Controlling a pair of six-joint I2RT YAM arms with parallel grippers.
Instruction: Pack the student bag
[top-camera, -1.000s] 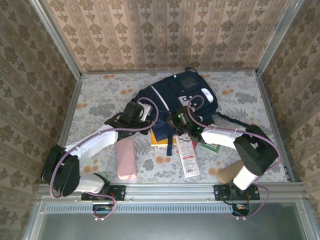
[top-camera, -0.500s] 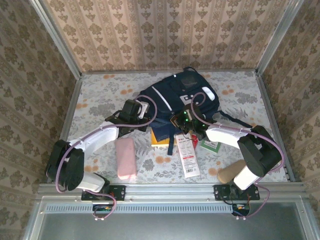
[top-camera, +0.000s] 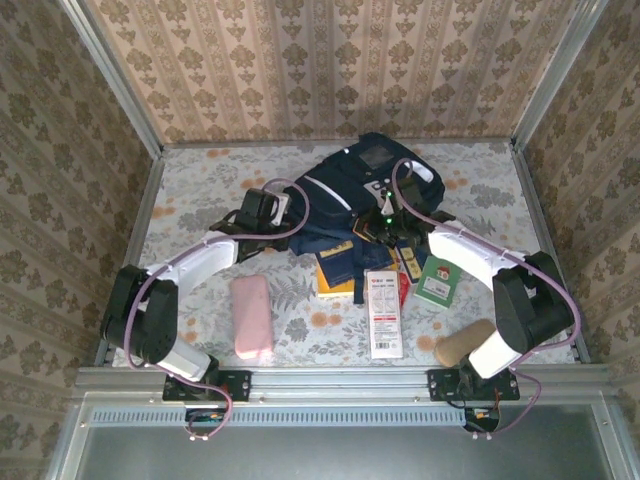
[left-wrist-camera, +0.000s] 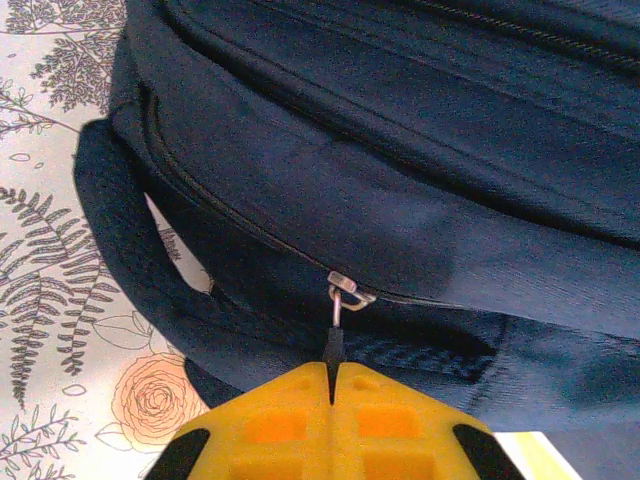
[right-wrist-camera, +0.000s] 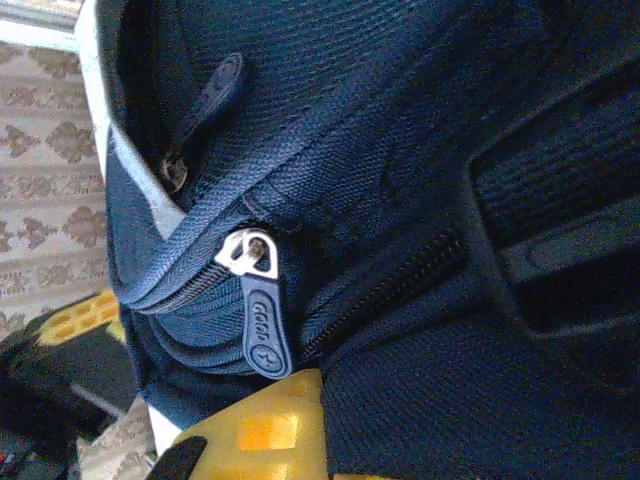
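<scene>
Student bag (top-camera: 352, 190), a large dark navy fabric backpack with white stripes, lies at the 12 o'clock end of the floral-patterned tabletop (top-camera: 200, 190). The left hand (top-camera: 262, 212) sits at the 9 o'clock side of the student bag. In the left wrist view its yellow fingers (left-wrist-camera: 270, 420) are pressed together on a thin dark zipper pull (left-wrist-camera: 333, 345) that hangs from a metal slider (left-wrist-camera: 345, 290).

The right hand (top-camera: 386, 222) is at the bag's 5 o'clock edge, its fingers together. In the right wrist view a navy rubber zipper tab (right-wrist-camera: 264, 335) ends against one yellow finger (right-wrist-camera: 260, 435); whether the tab is pinched cannot be told.

At 6 o'clock from the bag lie a yellow book (top-camera: 330, 288), a white-and-red flat packet (top-camera: 383, 312) and a small green-and-white box (top-camera: 437, 282). A pink oblong case (top-camera: 252, 316) lies at 7 o'clock and a tan roll (top-camera: 462, 343) at 5 o'clock.
</scene>
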